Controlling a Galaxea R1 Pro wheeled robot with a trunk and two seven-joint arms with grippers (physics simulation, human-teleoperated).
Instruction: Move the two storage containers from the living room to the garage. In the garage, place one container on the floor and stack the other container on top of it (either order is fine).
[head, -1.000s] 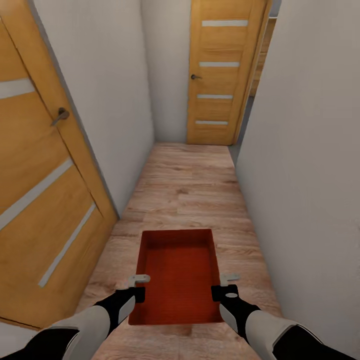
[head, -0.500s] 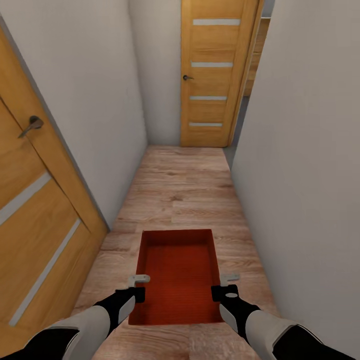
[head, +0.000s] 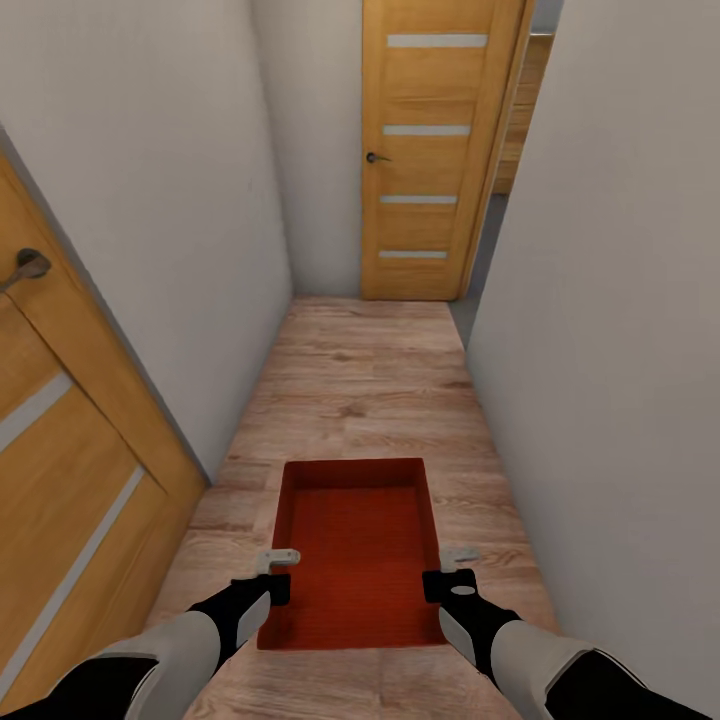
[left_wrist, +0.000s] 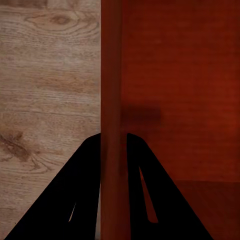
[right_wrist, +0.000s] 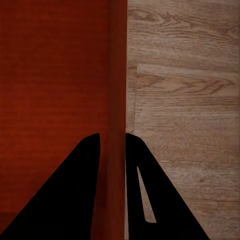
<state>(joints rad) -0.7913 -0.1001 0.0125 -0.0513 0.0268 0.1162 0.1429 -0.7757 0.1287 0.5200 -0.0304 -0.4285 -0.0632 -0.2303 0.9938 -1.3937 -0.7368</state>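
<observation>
The likeliest trouble in this narrow hallway is the bin (head: 355, 545) clipping a wall (head: 620, 350) or the door (head: 435, 150) ahead, which could twist it out of two thin side grips and drop it onto the wood floor (head: 365, 390). It hangs level in front of the robot, above the planks. Both arms reach forward side by side: the left gripper (head: 277, 572) is clamped over the bin's left wall, the right gripper (head: 447, 570) over its right wall.

Orange-red container (head: 355, 540), light wood-plank flooring (head: 360, 380), white walls (head: 600, 300).
</observation>
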